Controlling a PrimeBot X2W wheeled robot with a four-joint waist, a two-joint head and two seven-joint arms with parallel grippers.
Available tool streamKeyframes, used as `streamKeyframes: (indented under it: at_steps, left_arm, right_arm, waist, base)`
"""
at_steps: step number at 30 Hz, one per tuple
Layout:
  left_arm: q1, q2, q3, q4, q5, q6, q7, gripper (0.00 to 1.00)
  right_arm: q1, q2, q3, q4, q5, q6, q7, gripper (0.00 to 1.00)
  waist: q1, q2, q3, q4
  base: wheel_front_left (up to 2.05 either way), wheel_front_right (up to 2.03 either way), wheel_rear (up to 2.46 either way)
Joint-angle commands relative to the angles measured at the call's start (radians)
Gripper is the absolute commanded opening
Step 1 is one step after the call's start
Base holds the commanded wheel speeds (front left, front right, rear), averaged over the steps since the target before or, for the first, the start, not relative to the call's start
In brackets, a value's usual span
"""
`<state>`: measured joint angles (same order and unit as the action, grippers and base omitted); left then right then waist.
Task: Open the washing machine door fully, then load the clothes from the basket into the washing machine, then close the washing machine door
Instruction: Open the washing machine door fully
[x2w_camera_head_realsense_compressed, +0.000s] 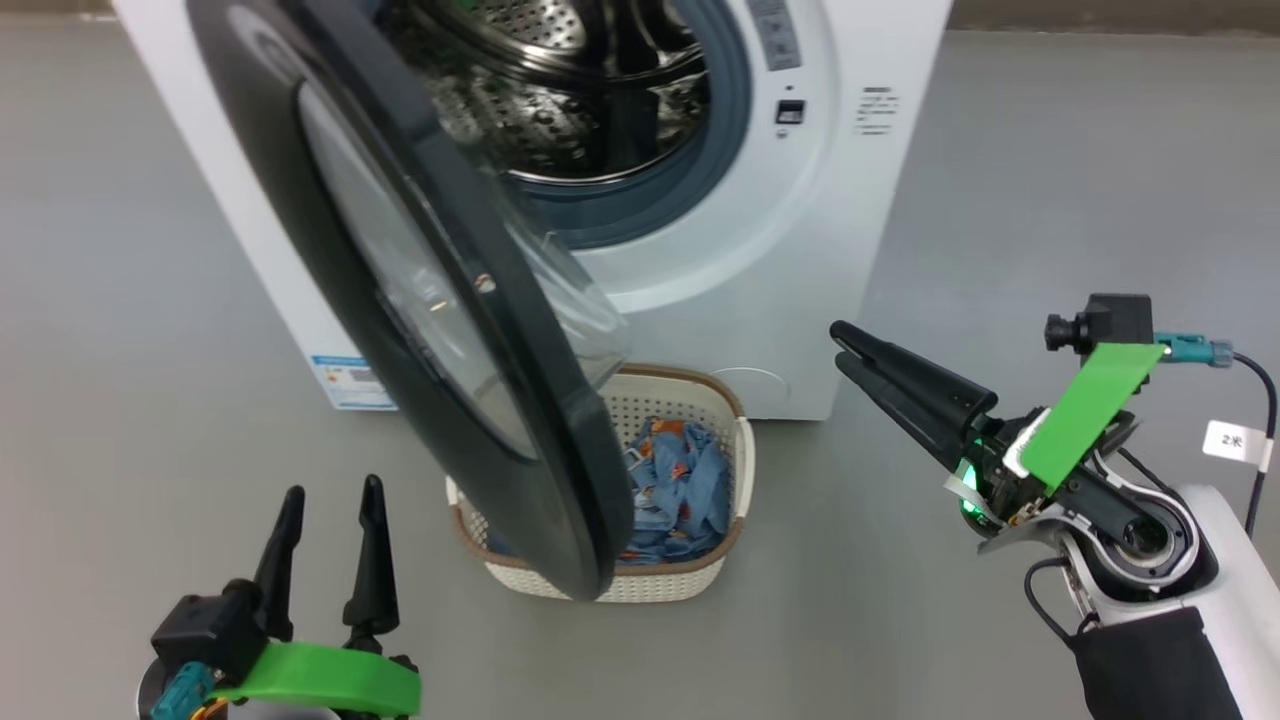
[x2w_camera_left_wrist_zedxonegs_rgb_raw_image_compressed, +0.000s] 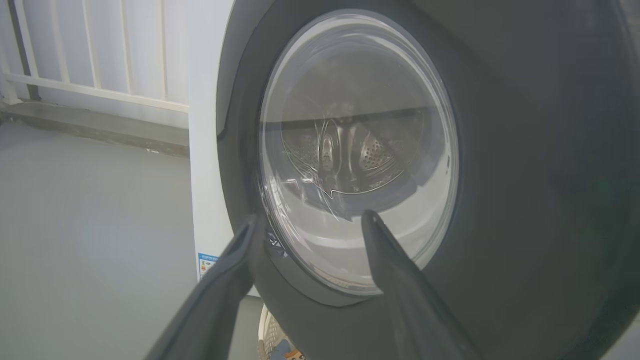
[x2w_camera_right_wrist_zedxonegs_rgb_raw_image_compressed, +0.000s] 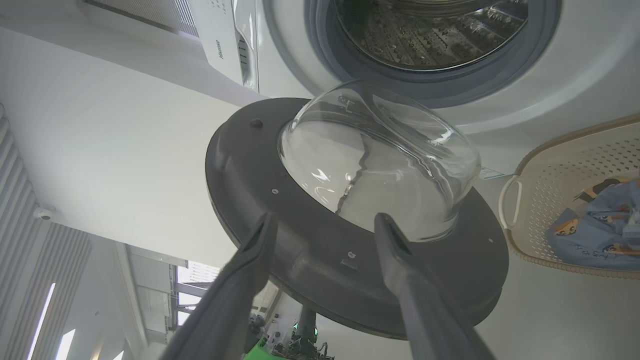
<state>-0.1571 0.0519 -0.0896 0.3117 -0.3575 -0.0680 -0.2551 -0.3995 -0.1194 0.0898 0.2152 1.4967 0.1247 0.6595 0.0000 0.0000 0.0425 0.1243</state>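
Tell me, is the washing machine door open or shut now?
Open. The washing machine door stands swung out, away from the drum, which shows uncovered.

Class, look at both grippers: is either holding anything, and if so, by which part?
Nothing is held. The left gripper and right gripper are both open and empty.

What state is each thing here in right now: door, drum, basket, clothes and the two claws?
washing machine door: partly open, not swung fully back.
drum: no clothes seen inside.
basket: on the floor, loaded.
clothes: crumpled in the basket.
left gripper: open, empty.
right gripper: open, empty.
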Motion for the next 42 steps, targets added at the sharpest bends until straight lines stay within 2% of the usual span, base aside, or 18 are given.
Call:
streamKeyframes:
  at_steps: [1, 8, 11, 17, 24, 25, 31, 37, 42]
  left_arm:
    - [-0.007, 0.024, 0.034, -0.034, 0.011, 0.007, -0.007, 1.0]
    - [0.005, 0.024, 0.03, -0.041, 0.008, 0.011, -0.007, 1.0]
    - [0.009, 0.025, 0.029, -0.043, 0.006, 0.014, -0.007, 1.0]
    - [0.02, 0.024, 0.031, -0.045, 0.002, 0.017, -0.007, 1.0]
    - [0.04, 0.023, 0.039, -0.058, 0.0, 0.023, -0.007, 1.0]
    - [0.04, 0.023, 0.039, -0.058, 0.0, 0.023, -0.007, 1.0]
    - [0.045, 0.022, 0.037, -0.07, 0.001, 0.027, -0.007, 1.0]
    - [0.047, 0.021, 0.034, -0.073, 0.0, 0.029, -0.007, 1.0]
    - [0.041, 0.021, 0.031, -0.068, -0.001, 0.027, -0.007, 1.0]
  right_arm:
    - [0.003, -0.001, 0.007, -0.048, -0.009, 0.006, -0.02, 1.0]
    - [0.075, -0.028, 0.011, -0.14, -0.075, 0.006, -0.144, 1.0]
    - [0.107, -0.047, 0.012, -0.173, -0.118, 0.006, -0.23, 1.0]
    - [0.182, -0.115, 0.08, -0.184, -0.281, 0.006, -0.443, 1.0]
    - [0.228, -0.179, 0.153, -0.142, -0.431, 0.006, -0.651, 1.0]
    - [0.228, -0.179, 0.153, -0.142, -0.431, 0.006, -0.651, 1.0]
    - [0.224, -0.221, 0.175, -0.059, -0.575, 0.006, -0.824, 1.0]
    - [0.209, -0.217, 0.189, 0.032, -0.7, 0.006, -0.906, 1.0]
    - [0.198, -0.177, 0.142, 0.082, -0.836, 0.006, -0.92, 1.0]
  waist:
    - [0.0, 0.0, -0.013, -0.04]
    - [0.0, 0.0, -0.019, -0.075]
    - [0.0, 0.0, -0.024, -0.085]
    - [0.0, 0.0, -0.038, -0.099]
    - [0.0, 0.0, -0.047, -0.121]
    - [0.0, 0.0, -0.047, -0.121]
    - [0.0, 0.0, -0.046, -0.138]
    - [0.0, 0.0, -0.04, -0.143]
    - [0.0, 0.0, -0.035, -0.136]
  base:
    - [0.0, 0.0, 0.0]
    - [0.0, 0.0, 0.0]
    - [0.0, 0.0, 0.0]
    - [0.0, 0.0, 0.0]
    - [0.0, 0.0, 0.0]
    - [0.0, 0.0, 0.0]
    - [0.0, 0.0, 0.0]
    - [0.0, 0.0, 0.0]
    - [0.0, 0.0, 0.0]
